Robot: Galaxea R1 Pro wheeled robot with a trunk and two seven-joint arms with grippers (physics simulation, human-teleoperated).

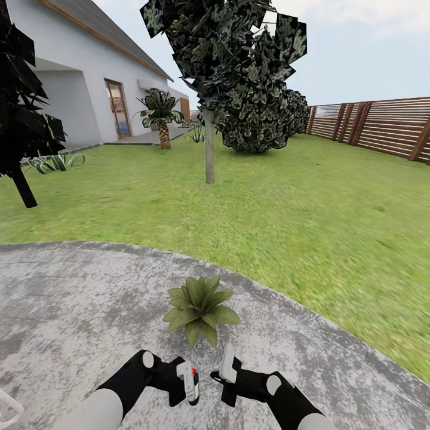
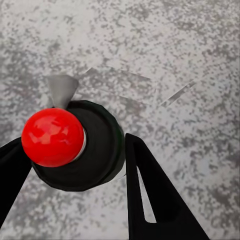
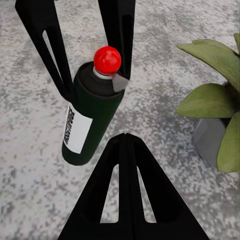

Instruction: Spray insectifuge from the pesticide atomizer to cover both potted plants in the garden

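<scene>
The pesticide atomizer (image 1: 190,383) is a dark green can with a white label, a red ball top and a grey nozzle. My left gripper (image 1: 182,382) is shut on it, and its black fingers (image 2: 150,190) press both sides of the can (image 2: 87,150). In the right wrist view the atomizer (image 3: 92,117) hangs tilted just above the paving. My right gripper (image 1: 226,365) hovers right beside it, its fingers (image 3: 125,190) shut together on nothing. One potted plant (image 1: 200,307), a green rosette in a little grey pot (image 3: 210,137), stands just ahead of both grippers on the garden patio (image 1: 77,310).
Green lawn (image 1: 286,209) lies beyond the patio's curved edge. A slim tree trunk (image 1: 209,146), a dark bush (image 1: 257,119) and a palm (image 1: 162,122) stand farther off. The slatted fence (image 1: 382,125) runs at right and the white house (image 1: 77,77) at left. A white object (image 1: 6,409) sits bottom left.
</scene>
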